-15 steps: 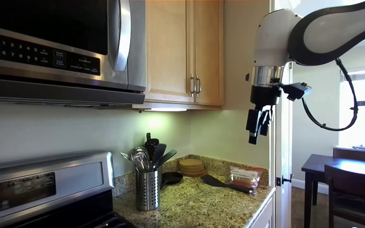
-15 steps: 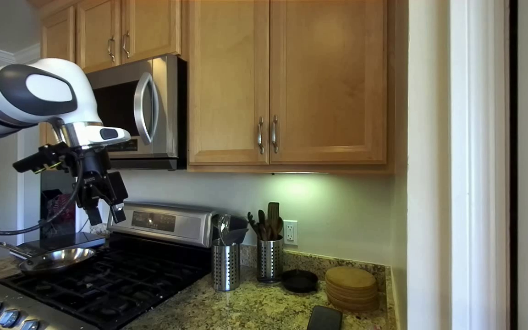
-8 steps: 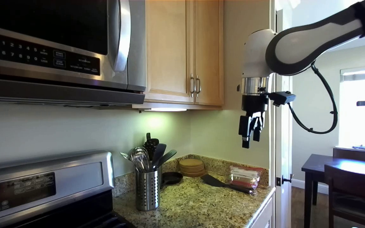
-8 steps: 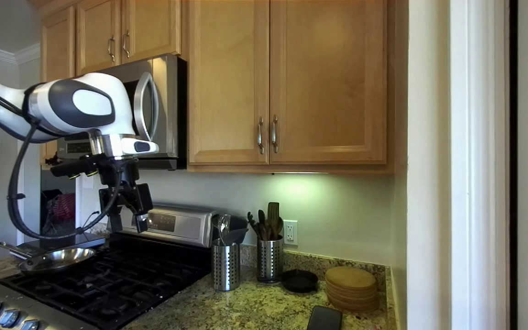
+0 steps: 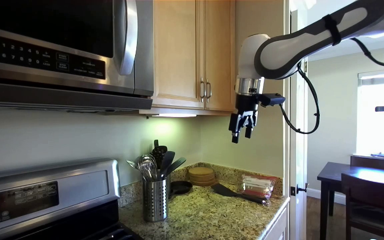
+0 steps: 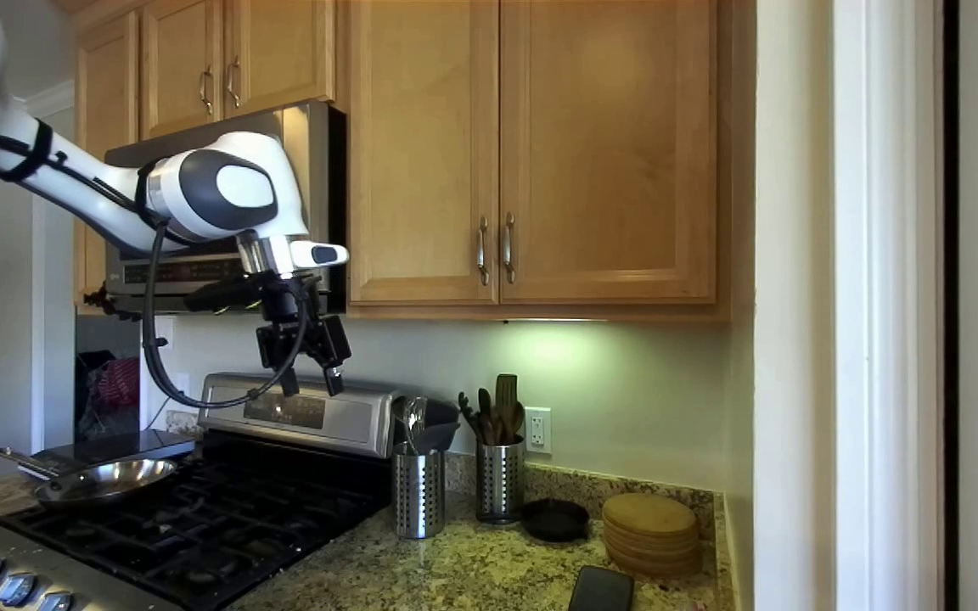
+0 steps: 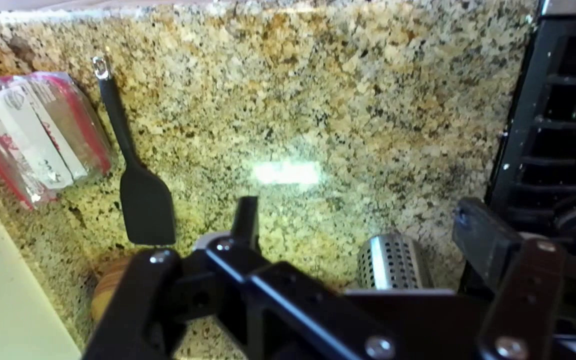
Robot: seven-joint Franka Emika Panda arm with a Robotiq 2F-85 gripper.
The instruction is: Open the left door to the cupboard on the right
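The cupboard is light maple and hangs on the wall in both exterior views. Its left door is shut flush beside its twin; it also shows here. The left door's slim silver handle is at its right edge, near the bottom. My gripper points down, open and empty, below handle height and apart from the cupboard. In an exterior view the gripper is left of the door, in front of the microwave and stove. In the wrist view its fingers are spread wide above the counter.
The microwave juts out left of the cupboard. Below stand the stove, perforated utensil holders, a black pan and round wooden boards. A black spatula and a plastic bag lie on the granite counter.
The arm has moved toward the cupboard: leftward in an exterior view, rightward in an exterior view. It dipped, then rose slightly. The gripper stays open; both doors stay shut.
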